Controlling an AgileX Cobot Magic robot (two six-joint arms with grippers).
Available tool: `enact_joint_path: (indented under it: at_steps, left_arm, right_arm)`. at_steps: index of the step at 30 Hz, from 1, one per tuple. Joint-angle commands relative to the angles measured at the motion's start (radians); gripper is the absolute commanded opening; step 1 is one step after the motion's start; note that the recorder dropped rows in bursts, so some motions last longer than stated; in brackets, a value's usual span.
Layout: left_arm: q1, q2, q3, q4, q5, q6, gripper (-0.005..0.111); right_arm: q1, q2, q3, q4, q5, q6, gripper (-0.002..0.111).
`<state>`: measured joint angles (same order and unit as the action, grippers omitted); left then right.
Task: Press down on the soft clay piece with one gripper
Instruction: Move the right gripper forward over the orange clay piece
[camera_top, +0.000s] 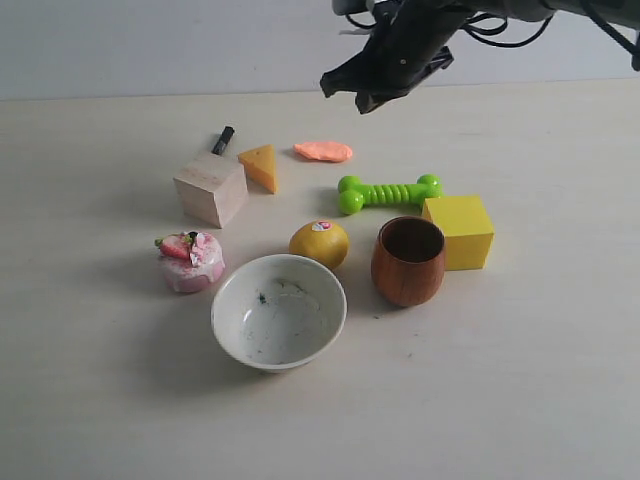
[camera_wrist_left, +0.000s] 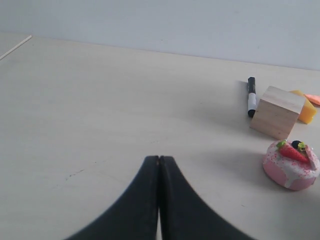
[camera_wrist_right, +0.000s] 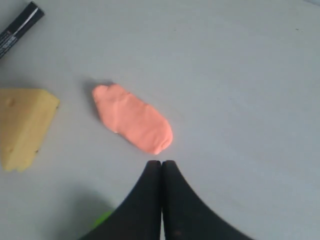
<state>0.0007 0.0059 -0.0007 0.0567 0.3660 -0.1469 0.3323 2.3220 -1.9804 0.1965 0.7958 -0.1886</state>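
- Right hand (camera_wrist_right: 161, 163) hovers above the bench (camera_top: 520, 380), its two dark fingers pressed tight together with no gap between them.
- The soft clay piece (camera_top: 323, 151) lies flat on the bench at the far side of the cluster, a lumpy salmon-orange oval.
- In the right wrist view the closed fingertips point at the clay's near end. The exterior view shows the hand up in the air, clear of the clay.
- The cheese wedge (camera_top: 261, 165) sits just beside the clay and apart from it, and the black marker (camera_top: 223, 140) lies beyond the wedge.
- The green bone toy (camera_top: 388, 191) lies near the clay on the other side, not touching it.
- Left hand (camera_wrist_left: 159, 158) is closed too, fingers flush, over bare bench. The wooden cube (camera_wrist_left: 277, 112) and the pink cake toy (camera_wrist_left: 291, 165) sit well off to one side of it.
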Motion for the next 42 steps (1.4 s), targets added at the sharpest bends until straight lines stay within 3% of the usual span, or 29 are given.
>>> enact_joint_path:
  at_steps: [1,6,42]
  left_arm:
    - [0.002,-0.006,0.001,-0.006,-0.007,-0.001,0.000]
    - [0.002,-0.006,0.001,-0.006,-0.007,-0.001,0.000]
    - [0.002,-0.006,0.001,-0.006,-0.007,-0.001,0.000]
  right_arm:
    - [-0.054,-0.004,-0.013,0.084,-0.026,-0.042,0.000]
    - [-0.053,0.012,-0.013,0.153,-0.090,-0.090,0.000]
    - [-0.048,0.155,-0.013,0.532,-0.095,-0.497,0.000]
